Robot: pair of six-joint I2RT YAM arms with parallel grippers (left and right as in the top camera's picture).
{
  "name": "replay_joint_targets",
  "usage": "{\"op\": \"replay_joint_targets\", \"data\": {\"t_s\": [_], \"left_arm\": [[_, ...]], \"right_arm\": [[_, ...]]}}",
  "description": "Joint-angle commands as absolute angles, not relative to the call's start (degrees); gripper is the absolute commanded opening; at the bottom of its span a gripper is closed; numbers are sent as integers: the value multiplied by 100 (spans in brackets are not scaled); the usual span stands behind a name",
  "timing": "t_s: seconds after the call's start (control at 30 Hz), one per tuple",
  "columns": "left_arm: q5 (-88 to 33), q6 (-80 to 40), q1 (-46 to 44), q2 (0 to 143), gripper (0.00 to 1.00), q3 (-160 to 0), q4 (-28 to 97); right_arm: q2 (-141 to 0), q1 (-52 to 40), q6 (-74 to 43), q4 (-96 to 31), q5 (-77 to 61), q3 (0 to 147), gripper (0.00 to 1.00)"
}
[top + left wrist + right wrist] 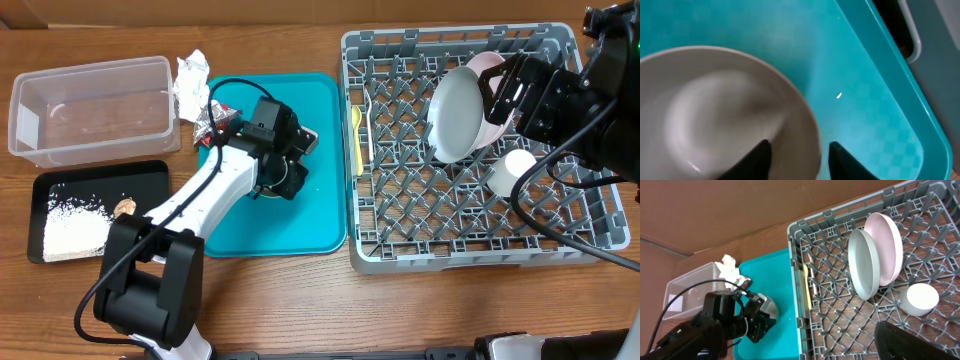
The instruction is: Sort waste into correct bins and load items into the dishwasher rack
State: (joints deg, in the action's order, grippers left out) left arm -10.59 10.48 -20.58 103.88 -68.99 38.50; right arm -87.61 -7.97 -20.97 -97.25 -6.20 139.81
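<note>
Because the grey bowl (715, 115) looks like smooth, rigid plastic, I judge it light, stiff and rather slippery: unlikely to shatter, yet apt to swivel if pinched at a single spot. It sits mouth up near the middle of the teal tray (320, 200). The left gripper (799, 146) hangs right over it, and its fingers (757, 162) are spread astride the rim, one inside the bowl and one outside above the tray's floor. A gap seems to show on either side of the wall, so nothing is grasped yet. The rim wall is the sensible place to take hold, pinched deep enough that the curved side cannot slide out, then lifted slowly since the weight will hang to one side. One loose white grain (838, 95) lies on the tray just beside the bowl. Off the tray's right edge stands the dishwasher rack (450, 240), where the right gripper (503, 85) hovers near the plates (465, 105); its fingers are spread wide
</note>
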Motion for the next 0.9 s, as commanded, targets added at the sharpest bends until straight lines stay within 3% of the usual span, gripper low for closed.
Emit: {"op": "replay_joint_targets", "data": {"t_s": [0.0,0.1,0.13,0.2,0.23,0.27,0.57,0.73,0.87], "left_arm": [[-1007,1046,-2132,10462,24,-6803,3741],[-1033,1024,-2145,10462,7,-6803,3708],[-1031,1024,-2145,10462,6,-6803,3710],[-1031,1024,-2145,10462,12,-6803,3723],[-1004,1026,-2145,10462,27,-6803,3732],[-987,1031,-2145,10462,27,-6803,3741],[-991,1022,-2145,10667,4,-6785,3787],[-1004,843,-2143,10645,4,-7032,4058],[-1142,563,-2139,10396,4,-8193,5196]], "right_arm": [[-8757,-786,-2058,-9703,-655,13981,100],[-8757,-786,-2058,-9703,-655,13981,100],[-8757,-786,-2058,-9703,-655,13981,100],[-8757,-786,-2058,-9703,-655,13981,100],[-8757,-786,-2058,-9703,-655,13981,100],[-8757,-786,-2056,-9703,-655,13981,100],[-8757,-786,-1970,-9703,-657,13981,100],[-8755,-786,-1957,-9703,-657,13983,100],[-8757,-786,-1949,-9703,-655,13983,100]]}}
